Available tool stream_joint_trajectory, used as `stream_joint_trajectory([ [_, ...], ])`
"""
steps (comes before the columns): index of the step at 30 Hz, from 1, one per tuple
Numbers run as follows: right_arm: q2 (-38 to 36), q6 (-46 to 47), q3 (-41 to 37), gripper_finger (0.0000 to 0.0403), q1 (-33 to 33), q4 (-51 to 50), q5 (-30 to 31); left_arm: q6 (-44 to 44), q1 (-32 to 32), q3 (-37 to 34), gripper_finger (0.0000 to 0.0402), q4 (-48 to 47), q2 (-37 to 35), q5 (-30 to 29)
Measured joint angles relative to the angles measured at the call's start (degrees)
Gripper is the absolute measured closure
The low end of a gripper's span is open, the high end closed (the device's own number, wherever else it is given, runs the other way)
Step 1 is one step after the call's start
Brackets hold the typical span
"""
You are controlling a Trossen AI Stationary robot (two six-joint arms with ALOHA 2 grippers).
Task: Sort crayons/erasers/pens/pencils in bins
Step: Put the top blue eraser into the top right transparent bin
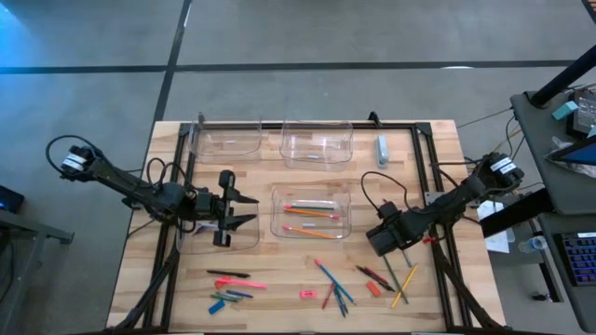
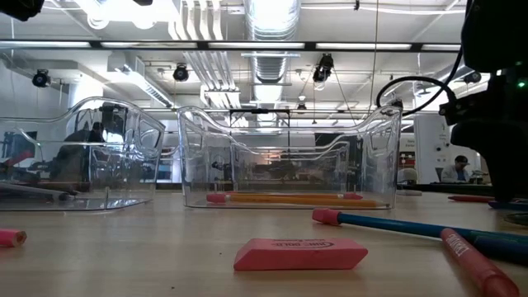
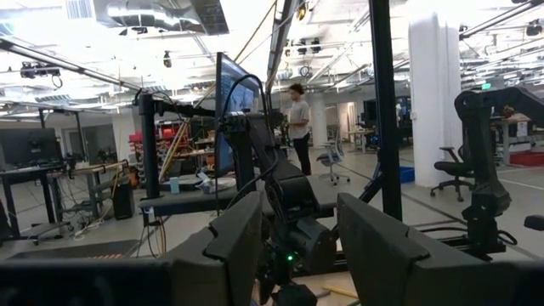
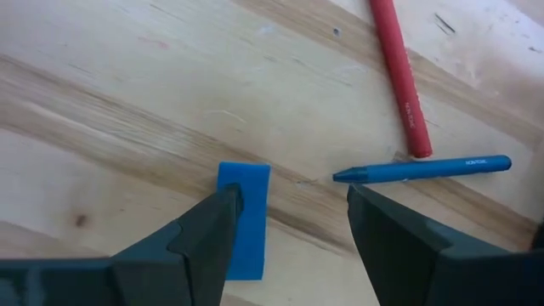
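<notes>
The right gripper (image 4: 289,225) hangs low over the wooden surface (image 4: 127,102) toward four o'clock, fingers apart, one finger overlapping a blue eraser (image 4: 246,217), seemingly not clamped; a blue crayon (image 4: 421,169) and red crayon (image 4: 399,76) lie just beyond; the left gripper (image 1: 244,210) waits open at nine o'clock beside a bin (image 1: 310,212) holding pencils (image 1: 307,210).
</notes>
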Motion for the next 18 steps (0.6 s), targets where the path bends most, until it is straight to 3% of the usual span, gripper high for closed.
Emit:
stream_joint_trajectory([
  [18, 1.7, -0.7, 0.5, 0.0184, 0.0, 5.5, -1.3, 0.1, 0.0, 0.0, 0.0262, 0.0, 0.1, 0.0],
])
